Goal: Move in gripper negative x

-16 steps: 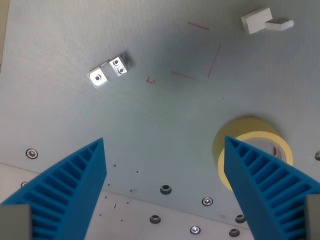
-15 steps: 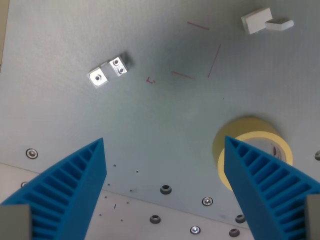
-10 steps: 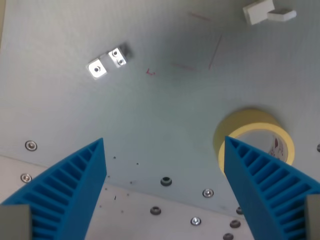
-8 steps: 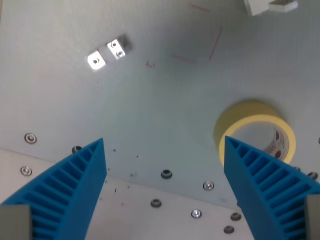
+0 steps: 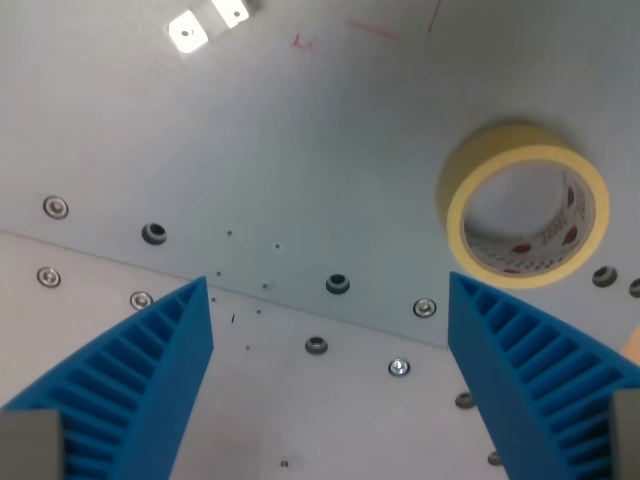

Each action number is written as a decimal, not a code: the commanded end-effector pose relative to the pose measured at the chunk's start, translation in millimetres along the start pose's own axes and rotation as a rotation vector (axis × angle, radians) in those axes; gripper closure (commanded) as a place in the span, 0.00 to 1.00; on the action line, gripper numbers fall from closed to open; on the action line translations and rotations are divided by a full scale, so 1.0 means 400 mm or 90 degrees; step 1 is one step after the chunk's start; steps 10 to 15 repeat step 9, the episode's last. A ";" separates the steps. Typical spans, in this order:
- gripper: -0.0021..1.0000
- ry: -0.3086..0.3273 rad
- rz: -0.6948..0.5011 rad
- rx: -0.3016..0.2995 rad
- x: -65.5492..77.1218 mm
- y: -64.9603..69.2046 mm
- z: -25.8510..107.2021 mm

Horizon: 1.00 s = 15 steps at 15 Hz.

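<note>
My gripper (image 5: 330, 385) is open, its two blue ribbed fingers (image 5: 135, 390) rising from the lower corners of the wrist view with nothing between them. It hangs above a grey metal plate (image 5: 300, 150). A roll of yellow tape (image 5: 525, 205) lies flat on the plate, just above the finger at the wrist view's right and apart from it.
A small shiny metal bracket (image 5: 205, 22) lies at the top left edge. Faint red marks (image 5: 370, 30) are drawn on the plate near the top. The plate's lower edge meets a lighter panel (image 5: 330, 420) dotted with screws and holes (image 5: 338, 284).
The whole scene has slid up the picture, so the camera has moved. The white block at the top right has left the view, and more of the lighter screwed panel shows below.
</note>
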State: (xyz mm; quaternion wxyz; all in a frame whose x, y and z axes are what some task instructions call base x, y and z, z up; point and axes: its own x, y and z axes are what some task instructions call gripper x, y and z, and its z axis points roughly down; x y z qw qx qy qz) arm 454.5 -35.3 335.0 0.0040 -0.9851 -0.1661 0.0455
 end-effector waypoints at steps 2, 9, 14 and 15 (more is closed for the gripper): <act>0.00 0.051 -0.009 -0.016 -0.078 -0.002 -0.003; 0.00 0.051 -0.009 -0.016 -0.166 -0.001 0.004; 0.00 0.051 -0.009 -0.016 -0.166 -0.001 0.004; 0.00 0.051 -0.009 -0.016 -0.166 -0.001 0.004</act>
